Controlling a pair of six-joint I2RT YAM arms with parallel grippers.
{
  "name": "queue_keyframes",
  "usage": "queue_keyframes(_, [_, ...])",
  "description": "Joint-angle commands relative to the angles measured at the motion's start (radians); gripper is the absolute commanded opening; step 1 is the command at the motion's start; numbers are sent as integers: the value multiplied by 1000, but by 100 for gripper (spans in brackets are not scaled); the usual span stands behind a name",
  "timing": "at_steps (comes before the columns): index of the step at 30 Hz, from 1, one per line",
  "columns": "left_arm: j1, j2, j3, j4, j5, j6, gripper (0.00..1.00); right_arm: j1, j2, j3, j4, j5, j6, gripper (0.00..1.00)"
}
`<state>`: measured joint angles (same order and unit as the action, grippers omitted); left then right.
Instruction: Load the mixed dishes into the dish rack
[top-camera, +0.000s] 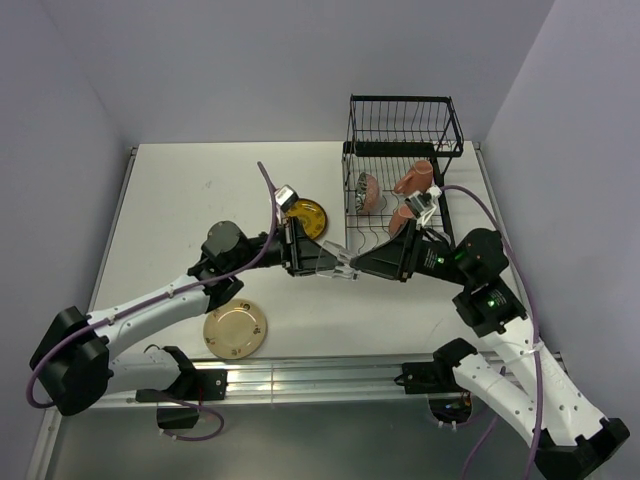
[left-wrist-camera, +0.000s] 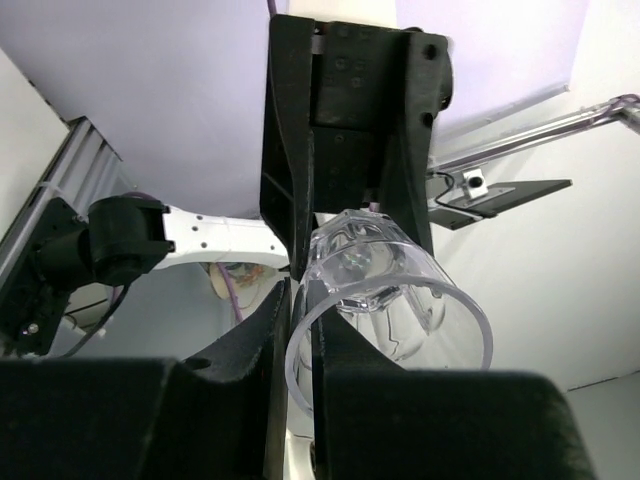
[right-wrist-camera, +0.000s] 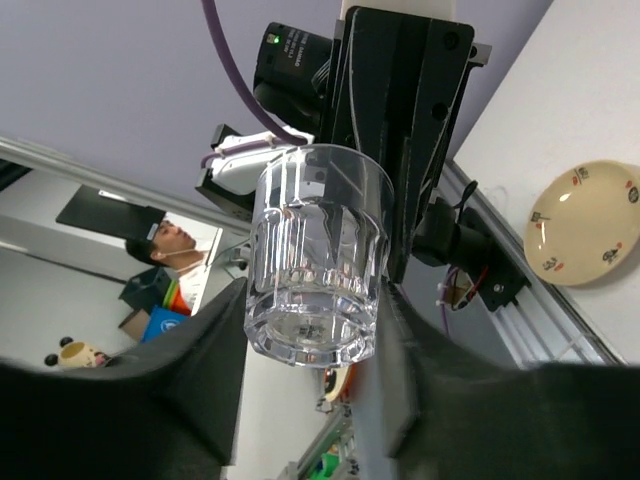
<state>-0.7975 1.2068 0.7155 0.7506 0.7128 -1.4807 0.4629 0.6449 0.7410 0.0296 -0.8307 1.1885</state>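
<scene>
The left gripper (left-wrist-camera: 300, 335) is pinching the rim wall of a clear glass (left-wrist-camera: 385, 290), holding it over mid-table, just near-left of the dish rack (top-camera: 400, 125). The right gripper (right-wrist-camera: 315, 335) is straddling the glass base, its fingers close against both sides; can't tell if it is clamping. A pink bowl (top-camera: 367, 188) and two mugs (top-camera: 415, 178) are sitting in the rack. A yellow plate (top-camera: 305, 213) and a tan plate (top-camera: 236, 330) are lying on the table (top-camera: 180, 190), left.

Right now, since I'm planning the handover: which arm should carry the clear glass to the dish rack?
Right. The right pincer straddles the clear glass, and that arm stands nearer the dish rack; the left pincer pinches the rim from farther away.
</scene>
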Motion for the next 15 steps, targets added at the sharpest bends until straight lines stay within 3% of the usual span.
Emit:
queue_keyframes(1, [4,-30,50,47,1,17,0,16,6,61,27,21,5,37])
queue_keyframes(2, [3,-32,48,49,2,17,0,19,9,61,27,25,5,21])
queue_keyframes(3, [7,-33,45,52,2,17,4,20,13,63,24,28,8,0])
queue_keyframes(4, [6,-41,44,41,1,19,27,23,13,64,13,36,-1,0])
queue_keyframes(6, [14,-59,32,10,-27,39,62,25,6,80,-25,53,-19,0])
queue_keyframes(7, [18,-94,27,-16,-42,55,99,23,2,87,-57,65,-41,0])
queue_keyframes(11, [61,-228,56,-337,-169,254,99,23,7,138,-149,123,-96,0])
queue_keyframes(12, [73,-262,77,-576,-296,298,99,23,22,176,-222,163,-116,0])
queue_keyframes(15, [76,-393,131,-971,-622,390,99,23,79,280,-420,292,-228,0])
